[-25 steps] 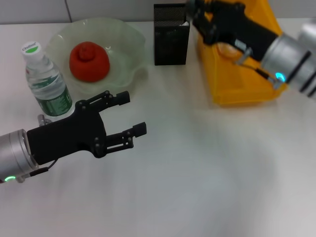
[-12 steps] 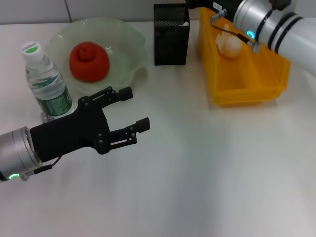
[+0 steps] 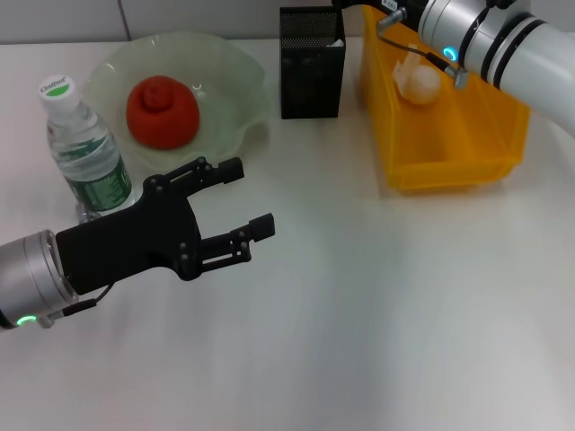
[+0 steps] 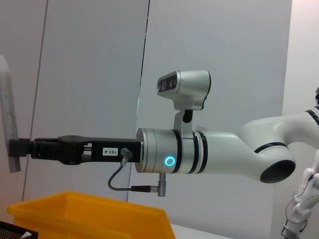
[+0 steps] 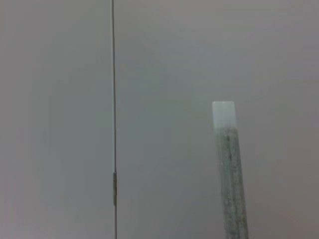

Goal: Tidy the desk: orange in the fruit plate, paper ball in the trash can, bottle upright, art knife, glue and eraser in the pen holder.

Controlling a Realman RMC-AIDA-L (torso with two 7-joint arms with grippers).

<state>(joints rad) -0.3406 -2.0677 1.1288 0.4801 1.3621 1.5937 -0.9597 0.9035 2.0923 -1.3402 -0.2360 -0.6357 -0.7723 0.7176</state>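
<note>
A: What do we have nearest to us?

B: Our left gripper (image 3: 252, 196), at the near left above the white table (image 3: 404, 314). Its two black fingers are spread wide apart with nothing between them, pointing toward the right.

A: And just behind it?

B: The water bottle (image 3: 84, 148) stands upright at the left, white cap on top and green label facing us. It is just beside the gripper's body; we cannot tell whether they touch.

A: Where is the orange?

B: The orange (image 3: 162, 111) sits in the middle of the pale green fruit plate (image 3: 244, 81), farther back and to the right of the bottle.

A: What lies to the right of the plate?

B: The black mesh pen holder (image 3: 311, 65) stands upright at the far centre. Just right of it is the yellow bin (image 3: 449, 162), with the paper ball (image 3: 420, 81) lying in its far end.

A: And our right arm?

B: The right arm (image 3: 503, 40) reaches in over the far right, above the bin. In the head view its fingers are cut off by the far edge. From the left wrist camera we see the right gripper (image 4: 17, 148) clamped on a grey stick (image 4: 7, 109), held upright, high above the corner of the pen holder. The right wrist camera shows the stick has a white end. We cannot tell whether it is the glue or the art knife.
</note>
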